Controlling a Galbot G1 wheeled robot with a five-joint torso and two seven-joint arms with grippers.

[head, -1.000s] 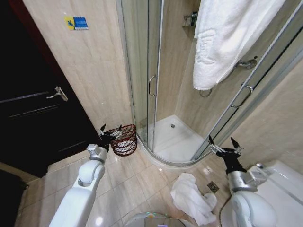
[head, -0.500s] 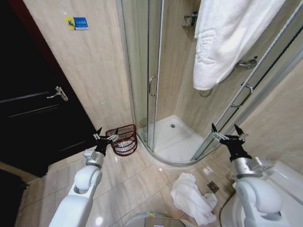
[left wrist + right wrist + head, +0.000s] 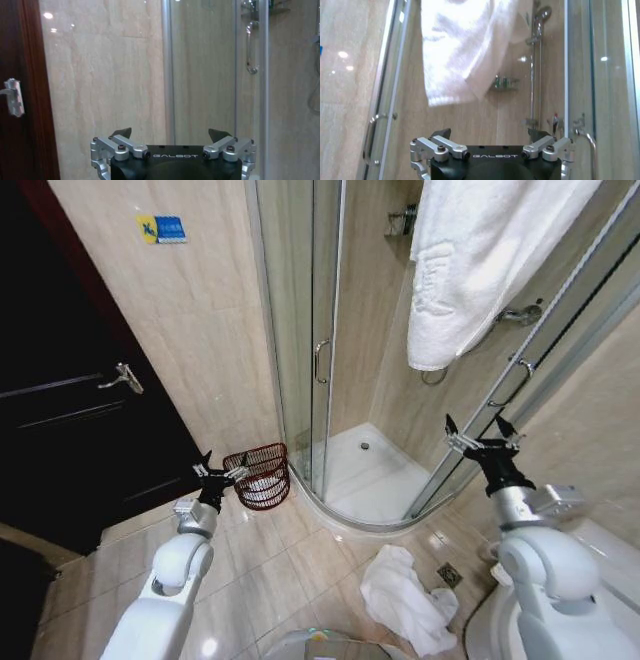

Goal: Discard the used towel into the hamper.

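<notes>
Towel (image 3: 405, 595), white and crumpled, lies in a loose heap on the tiled floor (image 3: 290, 565), just outside the curved shower enclosure (image 3: 330, 380) and near a small floor drain (image 3: 449, 575). It looks soft, limp and light; it should collapse and drape when lifted, so a pinch on a raised fold near the middle of the heap seems the best hold, with trailing ends likely to hang down. The hamper (image 3: 260, 475), a dark red-brown wire basket with an open top, stands on the floor against the wall beside the shower enclosure's glass door, well apart from the towel. The left claw (image 3: 220, 472) hangs just beside the hamper's rim, its fingers spread and holding nothing; the left wrist view shows the same left claw (image 3: 170, 135) spread wide before the shower enclosure's glass. The right claw (image 3: 482, 438) is raised in front of the shower enclosure's far door, well above the towel, also spread and empty. A second large white towel (image 3: 480, 260) hangs over the top of the shower enclosure and the right claw is rising toward it.
</notes>
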